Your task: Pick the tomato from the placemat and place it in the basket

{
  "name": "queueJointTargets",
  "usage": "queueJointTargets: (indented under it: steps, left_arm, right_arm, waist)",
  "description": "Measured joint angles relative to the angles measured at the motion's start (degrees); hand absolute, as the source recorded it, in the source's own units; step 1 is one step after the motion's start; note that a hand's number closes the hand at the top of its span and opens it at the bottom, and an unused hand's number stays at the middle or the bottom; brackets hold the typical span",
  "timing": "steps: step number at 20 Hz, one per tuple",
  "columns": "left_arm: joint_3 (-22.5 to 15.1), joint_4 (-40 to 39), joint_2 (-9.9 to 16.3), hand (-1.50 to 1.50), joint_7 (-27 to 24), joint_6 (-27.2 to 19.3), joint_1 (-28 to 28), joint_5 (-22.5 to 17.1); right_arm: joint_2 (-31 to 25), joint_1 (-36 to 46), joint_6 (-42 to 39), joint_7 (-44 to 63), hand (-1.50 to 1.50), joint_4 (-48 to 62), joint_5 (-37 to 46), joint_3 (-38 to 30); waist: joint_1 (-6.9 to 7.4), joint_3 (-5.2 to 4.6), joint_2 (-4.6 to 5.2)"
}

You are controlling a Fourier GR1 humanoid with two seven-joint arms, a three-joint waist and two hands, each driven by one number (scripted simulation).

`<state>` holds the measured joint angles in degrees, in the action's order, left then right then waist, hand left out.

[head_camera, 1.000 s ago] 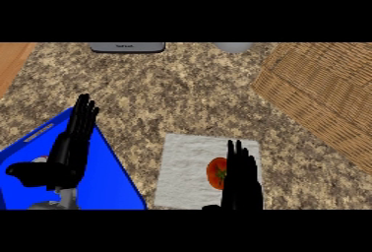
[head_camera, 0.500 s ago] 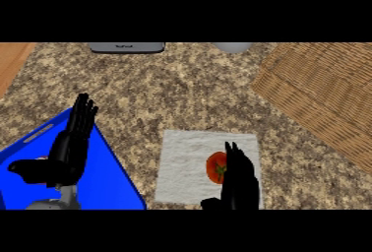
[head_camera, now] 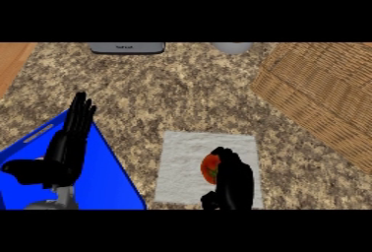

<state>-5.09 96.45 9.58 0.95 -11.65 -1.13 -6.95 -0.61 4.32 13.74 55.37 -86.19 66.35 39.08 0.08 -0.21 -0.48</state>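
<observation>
The red tomato (head_camera: 208, 168) lies on the white placemat (head_camera: 181, 162) near the counter's front. My right hand (head_camera: 234, 181) sits against the tomato's right side, with its fingers curled over the top and hiding much of it. The thumb shows low, near the mat's front edge. The wicker basket (head_camera: 320, 93) stands at the upper right, well apart from the hand. My left hand (head_camera: 67, 147) rests open with its fingers up, over the blue tray (head_camera: 109, 187) at the lower left.
A grey appliance (head_camera: 127, 47) and a pale round vessel (head_camera: 232, 47) stand at the counter's far edge. A wooden strip (head_camera: 11, 59) borders the speckled counter at the far left.
My right hand's fingers were straight beside the tomato and have now curled over it. The hand has shifted slightly left, toward the tomato. The left hand has hardly moved.
</observation>
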Motion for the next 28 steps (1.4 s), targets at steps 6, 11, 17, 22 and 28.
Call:
queueJointTargets:
  steps: [6,11,17,22,28]
  left_arm:
    - [-0.78,0.29,-1.30,0.00,0.36,-0.01,-0.44,1.15]
    - [-1.27,0.05,-1.36,0.00,0.16,1.01,-1.58,0.84]
    - [-2.47,-0.26,-2.11,0.00,-0.03,1.24,-2.28,1.34]
    - [-2.03,-0.64,-2.17,0.00,0.69,0.79,-3.31,1.62]
    - [-1.73,-1.20,-2.08,0.00,0.00,1.24,-2.39,1.57]
  right_arm:
    - [0.17,8.31,-1.24,1.10,1.50,8.09,-3.00,-4.01]
    - [0.46,19.37,-4.57,2.15,1.50,19.58,-9.12,-16.08]
    - [-0.42,33.20,-2.22,1.80,1.50,35.88,-8.51,-24.41]
    - [0.11,41.13,7.44,-0.48,1.50,43.94,-6.76,-27.69]
    - [0.34,48.65,17.96,-0.81,1.50,44.06,-6.25,-27.37]
  waist:
    - [0.75,-0.08,0.13]
    - [3.08,0.07,1.32]
    - [4.56,0.20,1.80]
    - [4.15,0.28,1.79]
    - [3.41,0.25,1.24]
